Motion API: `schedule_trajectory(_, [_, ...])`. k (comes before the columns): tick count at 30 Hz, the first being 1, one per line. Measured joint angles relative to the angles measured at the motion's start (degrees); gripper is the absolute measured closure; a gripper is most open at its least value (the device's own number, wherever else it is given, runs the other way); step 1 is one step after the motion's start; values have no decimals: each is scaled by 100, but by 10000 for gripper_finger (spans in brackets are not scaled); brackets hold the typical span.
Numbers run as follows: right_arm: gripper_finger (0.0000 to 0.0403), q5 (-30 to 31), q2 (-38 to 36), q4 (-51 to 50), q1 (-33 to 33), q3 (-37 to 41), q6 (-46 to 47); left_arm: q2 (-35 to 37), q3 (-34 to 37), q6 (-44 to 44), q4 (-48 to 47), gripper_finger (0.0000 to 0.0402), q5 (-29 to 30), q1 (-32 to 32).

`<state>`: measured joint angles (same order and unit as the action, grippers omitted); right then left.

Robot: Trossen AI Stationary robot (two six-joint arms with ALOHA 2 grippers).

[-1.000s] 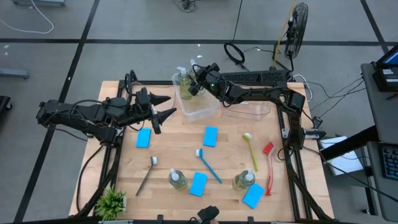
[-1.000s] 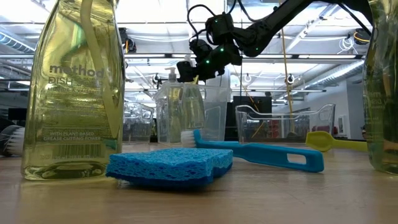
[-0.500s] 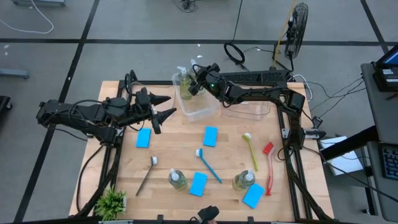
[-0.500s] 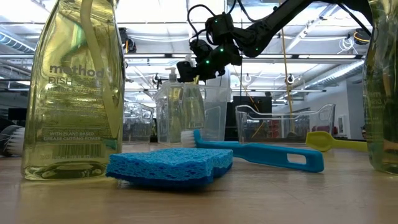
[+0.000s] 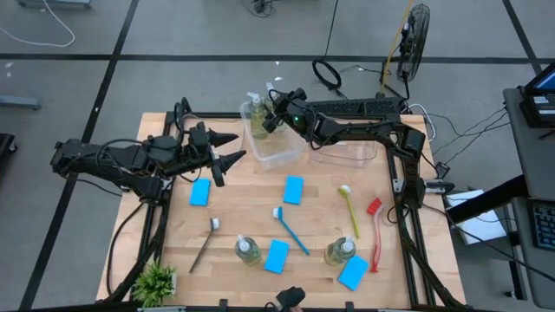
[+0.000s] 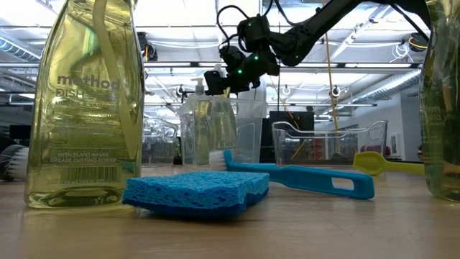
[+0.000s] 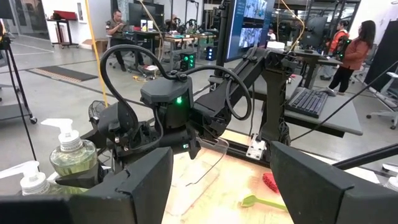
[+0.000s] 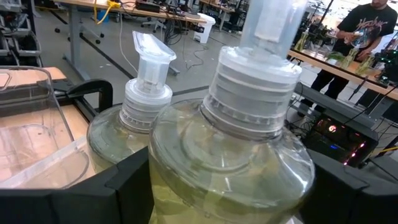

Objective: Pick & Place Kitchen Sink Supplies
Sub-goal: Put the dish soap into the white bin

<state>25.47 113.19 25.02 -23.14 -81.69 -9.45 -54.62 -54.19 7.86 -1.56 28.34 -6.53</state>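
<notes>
Between right tool [image 8: 205,186] fingers, clear yellow-green soap bottle [image 8: 230,162]

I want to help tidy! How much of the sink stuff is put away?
Two soap bottles stand in the clear bin. The right gripper is at one of them; the left gripper waits, jaws open. Two bottles, four sponges and four brushes lie on the table.

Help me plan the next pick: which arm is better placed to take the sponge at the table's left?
Left. Its gripper hangs open and empty close by that sponge, while the right gripper is farther off at the bin, around a bottle.
</notes>
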Motion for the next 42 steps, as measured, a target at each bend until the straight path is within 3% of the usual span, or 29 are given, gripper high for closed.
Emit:
schedule_trajectory(7, [46, 1, -4, 7, 2, 0, 172, -1, 0, 10, 0, 133, 2, 0])
schedule_trajectory(12, [29, -11, -4, 5, 7, 0, 172, -1, 0, 11, 0, 133, 4, 0])
schedule_trajectory(20, [28, 29, -7, 5, 32, 0, 44, -1, 1, 10, 0, 133, 4, 0])
schedule_trajectory(27, [28, 36, -216, -219, 210, 2, -669, -1, 1, 9, 0, 133, 4, 0])
schedule_trajectory(30, [26, 305, -300, -276, 313, 11, -844, -1, 2, 4, 0, 133, 4, 0])
schedule_trajectory(35, [26, 769, -304, -447, 414, 11, -840, -1, 2, 9, 2, 133, 4, 0])
schedule_trajectory(42, [25, 909, -310, -1354, 431, 11, -377, -1, 1, 19, 2, 133, 2, 0])
